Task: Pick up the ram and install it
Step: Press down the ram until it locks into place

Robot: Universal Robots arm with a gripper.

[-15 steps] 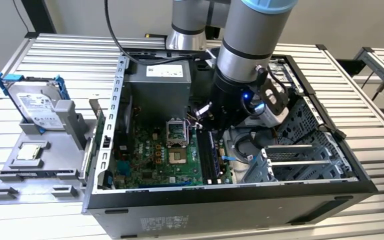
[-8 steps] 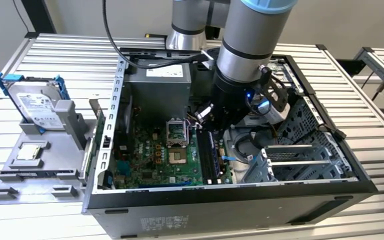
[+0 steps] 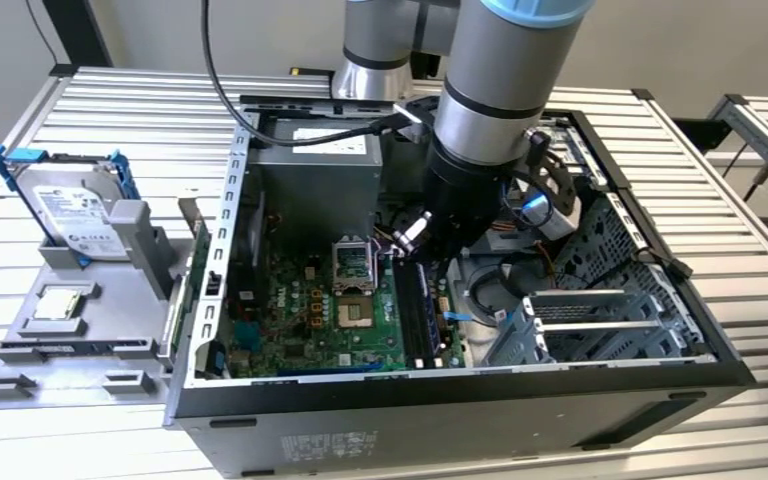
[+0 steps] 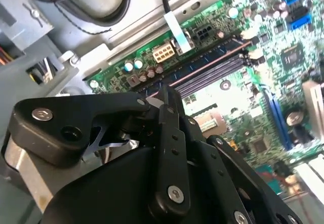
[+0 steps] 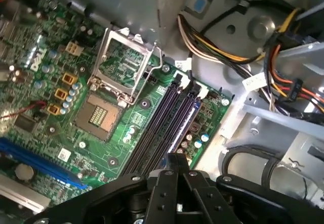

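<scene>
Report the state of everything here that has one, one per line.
Case, open, on its side.
CPU socket, empty, frame raised.
Ram, slotted; seating unclear.
Hard drive, outside, upright in holder.
Gripper, low at ram's end.

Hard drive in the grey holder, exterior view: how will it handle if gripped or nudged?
Likely rigid and heavy for its size: the hard drive shows a metal-looking casing. Probably apt to tip if nudged, since it stands on edge, leaning in the grey holder. The smooth silver face may be slippery; the blue rails look like better purchase.
</scene>
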